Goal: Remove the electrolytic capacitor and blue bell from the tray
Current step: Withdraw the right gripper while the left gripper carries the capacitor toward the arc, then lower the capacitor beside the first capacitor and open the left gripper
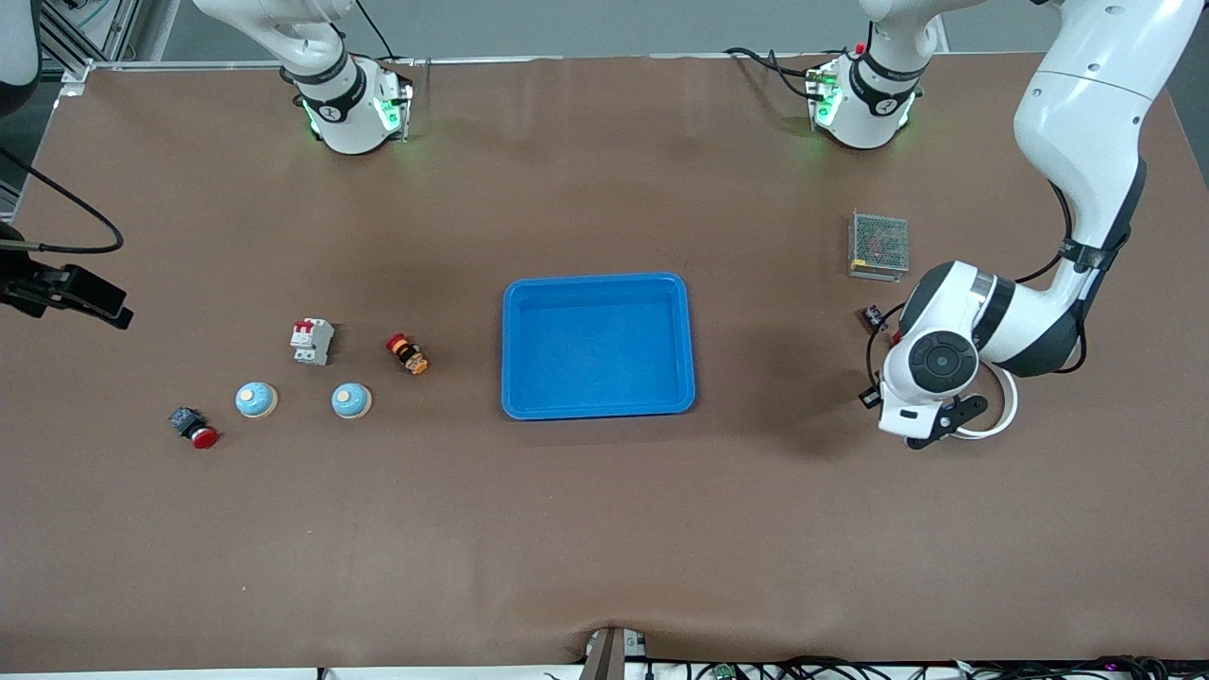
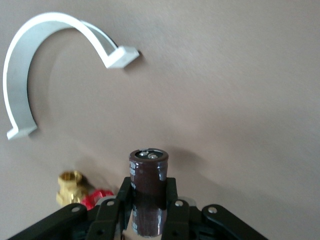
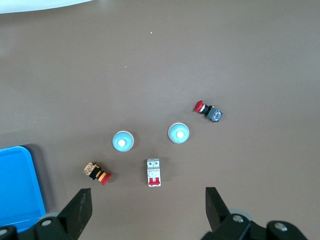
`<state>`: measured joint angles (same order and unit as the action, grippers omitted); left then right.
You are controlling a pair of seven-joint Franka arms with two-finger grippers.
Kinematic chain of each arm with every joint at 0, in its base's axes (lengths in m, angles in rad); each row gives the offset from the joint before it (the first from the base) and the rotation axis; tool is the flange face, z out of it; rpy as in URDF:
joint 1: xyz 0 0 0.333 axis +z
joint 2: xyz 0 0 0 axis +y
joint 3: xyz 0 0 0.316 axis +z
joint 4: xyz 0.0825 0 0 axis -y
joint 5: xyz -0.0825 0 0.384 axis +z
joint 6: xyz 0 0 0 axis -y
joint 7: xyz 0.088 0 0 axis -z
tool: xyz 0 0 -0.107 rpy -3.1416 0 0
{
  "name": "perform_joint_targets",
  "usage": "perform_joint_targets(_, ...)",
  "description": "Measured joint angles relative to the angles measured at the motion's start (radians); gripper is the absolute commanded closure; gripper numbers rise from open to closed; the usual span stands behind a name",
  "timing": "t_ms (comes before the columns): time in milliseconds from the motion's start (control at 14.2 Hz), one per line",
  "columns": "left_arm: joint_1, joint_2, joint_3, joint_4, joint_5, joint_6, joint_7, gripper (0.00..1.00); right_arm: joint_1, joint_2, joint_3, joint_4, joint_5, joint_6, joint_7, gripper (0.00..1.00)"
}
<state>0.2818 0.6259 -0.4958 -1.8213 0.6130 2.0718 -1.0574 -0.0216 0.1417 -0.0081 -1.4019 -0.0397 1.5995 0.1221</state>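
My left gripper (image 2: 148, 202) is shut on a dark brown capacitor (image 2: 148, 185), gripped round its body with its terminal end pointing away from the hand. In the front view this hand (image 1: 930, 425) is low over the table at the left arm's end, and the capacitor is hidden under it. Two light blue bells (image 1: 256, 399) (image 1: 350, 400) stand on the table toward the right arm's end. My right gripper (image 3: 147, 200) is open and empty, high above them. The right wrist view shows both bells (image 3: 123, 141) (image 3: 178, 133).
A blue tray (image 1: 598, 283) sits mid-table. A white breaker (image 1: 312, 340), an orange-and-red button (image 1: 407, 354) and a red-capped button (image 1: 194, 428) lie by the bells. A white ring (image 1: 1001, 416), a brass valve (image 2: 70, 186) and a mesh box (image 1: 878, 246) are near the left hand.
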Motion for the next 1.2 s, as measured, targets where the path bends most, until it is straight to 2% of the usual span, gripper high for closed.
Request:
perform_joint_targets(422,0.057,0.025,0.0,-0.023,0.075,0.041,0.007,1.0,-0.001,-0.05,-0.008,-0.068,0.0,0.069,0.0,0.0)
perform_joint_targets(492,0.061,0.027,0.0,-0.023,0.079,0.043,0.007,0.91,-0.001,-0.062,-0.011,-0.087,0.0,0.081,0.0,0.0)
perform_joint_targets(563,0.065,0.029,0.0,-0.023,0.082,0.045,0.007,0.76,-0.002,-0.07,-0.016,-0.099,0.0,0.085,0.0,0.0)
perform_joint_targets(633,0.069,0.031,0.0,-0.023,0.086,0.047,0.007,0.47,-0.002,-0.076,-0.019,-0.106,0.0,0.088,0.0,0.0)
perform_joint_targets(703,0.073,0.034,0.0,-0.023,0.093,0.048,0.007,0.01,-0.003,-0.081,-0.021,-0.112,0.0,0.09,0.0,0.0)
perform_joint_targets(1196,0.093,0.021,-0.007,0.007,0.104,0.057,0.013,0.0,-0.004,-0.097,-0.023,-0.115,0.0,0.089,-0.002,0.0)
